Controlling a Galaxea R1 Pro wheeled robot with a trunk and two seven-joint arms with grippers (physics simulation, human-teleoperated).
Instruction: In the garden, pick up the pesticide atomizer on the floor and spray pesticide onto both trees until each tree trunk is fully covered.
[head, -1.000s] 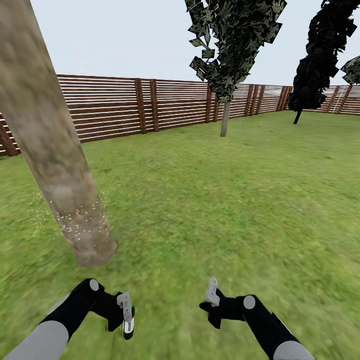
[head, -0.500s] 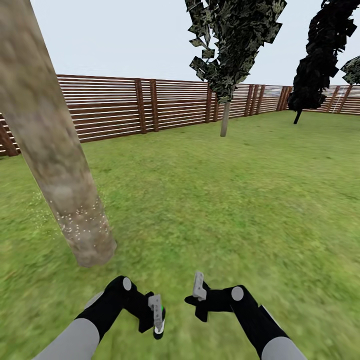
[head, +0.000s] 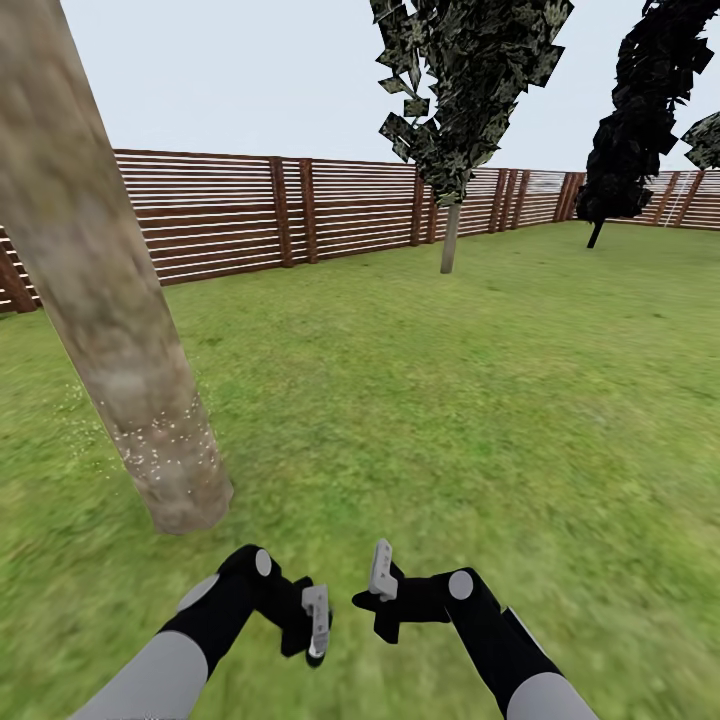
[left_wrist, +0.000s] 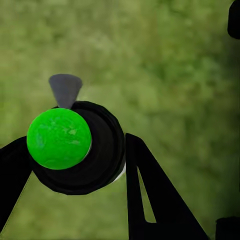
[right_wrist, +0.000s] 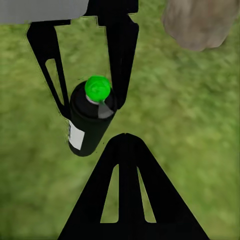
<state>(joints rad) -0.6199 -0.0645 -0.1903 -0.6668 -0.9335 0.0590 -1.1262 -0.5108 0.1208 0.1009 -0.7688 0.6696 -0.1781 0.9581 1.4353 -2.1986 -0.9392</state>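
Head view: the tree trunk (head: 110, 290) runs as a thick, leaning column down the left side of the frame, its base meeting the lawn (head: 480, 400) at lower left. White pesticide specks (head: 165, 440) dot the bark just above the base. A brown slatted fence (head: 300, 210) crosses the upper middle; two dark narrow trees (head: 470, 90) stand at upper centre and upper right.

At bottom centre both arms point inward, close together. The left gripper (head: 316, 625) is clamped on the spray bottle (head: 316, 650), which hangs below it. In the left wrist view the bottle's green cap (left_wrist: 59, 138) and grey nozzle (left_wrist: 65, 90) sit at centre left, with black fingers (left_wrist: 150, 195) against each side of the body.

The right gripper (head: 380, 578) sits just beside the left, apart from the bottle. In the right wrist view both fingers (right_wrist: 127, 200), closed together, rise at bottom centre, with the bottle (right_wrist: 90, 120) at centre left, held between the left gripper's fingers (right_wrist: 120, 55), and the trunk base (right_wrist: 200, 22) at upper right. The right gripper is closed.
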